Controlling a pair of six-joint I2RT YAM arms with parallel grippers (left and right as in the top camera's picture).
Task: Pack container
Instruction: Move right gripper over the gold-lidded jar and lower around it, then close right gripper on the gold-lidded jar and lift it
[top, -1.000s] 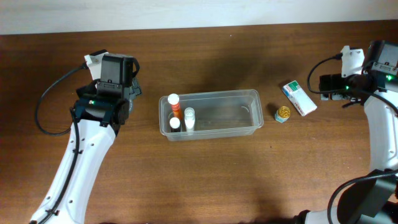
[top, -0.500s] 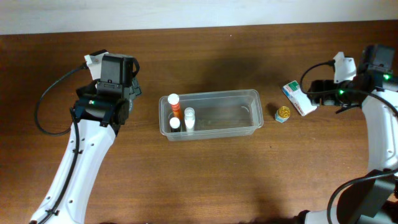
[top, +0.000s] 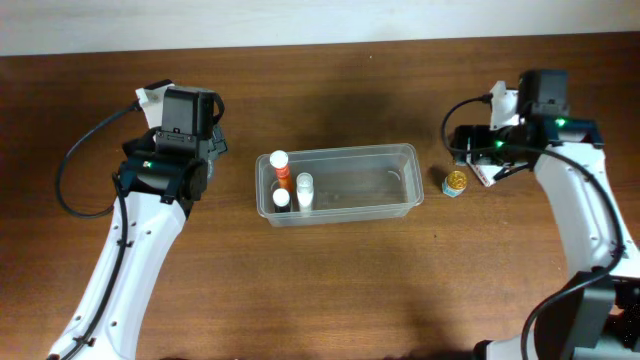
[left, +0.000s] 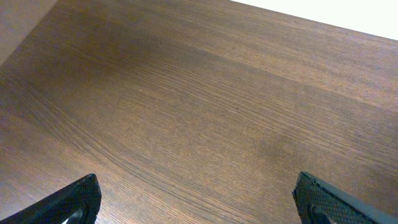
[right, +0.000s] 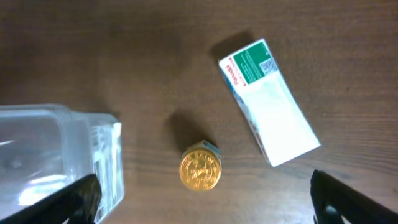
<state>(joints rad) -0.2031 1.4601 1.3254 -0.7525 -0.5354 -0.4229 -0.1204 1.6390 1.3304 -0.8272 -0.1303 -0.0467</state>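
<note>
A dark wooden table (top: 350, 280) is seen. A white-and-green box (right: 268, 102) is laid flat on it at a slant. A small gold-lidded jar (right: 201, 168) is set near the box, not touching it. Three small white-capped bottles (top: 304, 190), one orange, are stood upright together inside the container (top: 340, 151), at its end farthest from the jar.
</note>
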